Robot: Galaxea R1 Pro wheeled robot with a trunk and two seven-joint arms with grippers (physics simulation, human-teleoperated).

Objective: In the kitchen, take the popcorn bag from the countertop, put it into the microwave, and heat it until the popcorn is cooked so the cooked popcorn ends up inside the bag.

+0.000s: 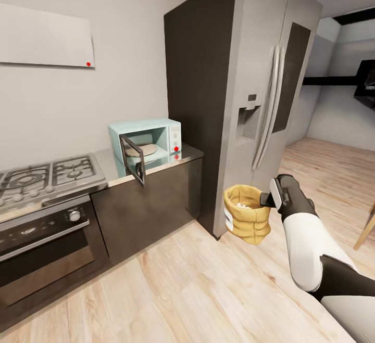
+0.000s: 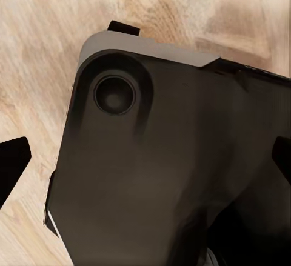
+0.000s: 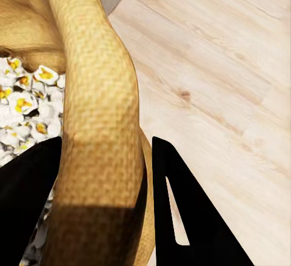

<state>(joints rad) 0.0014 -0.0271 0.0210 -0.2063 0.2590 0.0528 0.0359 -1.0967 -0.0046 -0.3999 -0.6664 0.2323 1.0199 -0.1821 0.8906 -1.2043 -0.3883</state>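
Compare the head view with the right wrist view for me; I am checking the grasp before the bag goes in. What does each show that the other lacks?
Head view alone: the microwave on the countertop with its door swung open, the gas hob and the fridge. Right wrist view alone: a close look at the popcorn inside the bag, and a finger on each side of the rolled rim. Both: the popcorn bag held by the right gripper above the wooden floor.

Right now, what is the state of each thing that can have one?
microwave: door open, a plate inside.
popcorn bag: held in the air above the floor, upright, popcorn visible at top.
right end effector: shut on the bag's rim.
left end effector: open, holding nothing.
fridge: doors closed.
oven: door closed.
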